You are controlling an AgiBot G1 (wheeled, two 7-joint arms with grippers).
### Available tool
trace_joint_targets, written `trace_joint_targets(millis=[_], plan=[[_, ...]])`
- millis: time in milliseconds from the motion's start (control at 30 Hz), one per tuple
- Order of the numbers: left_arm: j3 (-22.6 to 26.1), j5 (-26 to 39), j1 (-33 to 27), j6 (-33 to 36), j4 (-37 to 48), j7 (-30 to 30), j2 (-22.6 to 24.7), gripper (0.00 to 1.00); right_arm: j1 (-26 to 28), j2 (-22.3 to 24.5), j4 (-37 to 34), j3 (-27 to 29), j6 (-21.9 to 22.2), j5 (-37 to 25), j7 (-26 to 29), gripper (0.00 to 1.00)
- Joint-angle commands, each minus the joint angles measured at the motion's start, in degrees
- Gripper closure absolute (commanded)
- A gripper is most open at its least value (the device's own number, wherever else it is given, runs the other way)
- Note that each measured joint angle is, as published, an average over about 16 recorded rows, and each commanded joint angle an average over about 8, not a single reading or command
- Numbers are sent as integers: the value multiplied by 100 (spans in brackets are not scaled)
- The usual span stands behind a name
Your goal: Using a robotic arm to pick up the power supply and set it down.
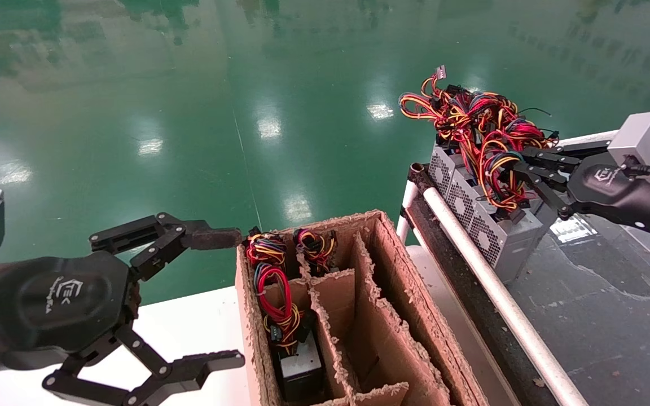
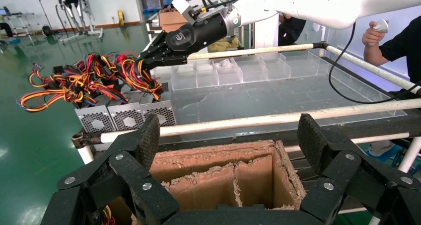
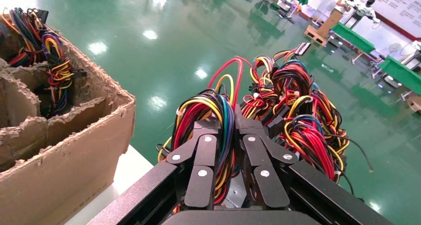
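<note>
Three grey power supplies [image 1: 486, 237] with honeycomb vents stand in a row on the rack's edge, their wires [image 1: 471, 121] tangled into one mass. My right gripper [image 1: 515, 169] is shut on a bunch of these wires [image 3: 226, 135] above the power supplies; the left wrist view shows it [image 2: 144, 63] at the same tangle. Another grey power supply [image 1: 301, 366] with its own looped bundle [image 1: 274, 293] sits in the cardboard box's [image 1: 415, 316] near-left cell. My left gripper [image 1: 230, 298] hangs open beside that box, holding nothing; its fingers [image 2: 149, 135] flank the box's end.
A white rail [image 1: 494, 293] edges the rack, with a wet dark tray surface [image 1: 596, 304] behind it. A second wire bundle [image 1: 315, 245] fills the box's far-left cell. The box stands on a white table [image 1: 201, 321]. Clear plastic bins [image 2: 258, 68] are on the rack and a person [image 2: 392, 41] is beyond it.
</note>
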Motion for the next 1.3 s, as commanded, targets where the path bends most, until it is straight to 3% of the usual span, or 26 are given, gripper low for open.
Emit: trace_joint_targets(millis=[33,800,1033,1300], plan=[[0,0,0,0,0,0,0,0,35,-15,-75,-14,-42,-9,-21,0],[3,-2,-1,-1,0,1,-1,0,546,102,-788,-303,-556,-371,195,0],[4,-3,-1,-1,0,2,-1,0,687,256,-1027,-150,-877,-72,488,0],[4,-5,0,-3,1,3,-2,0,689,214,-1261,123,-946,442,741,0]])
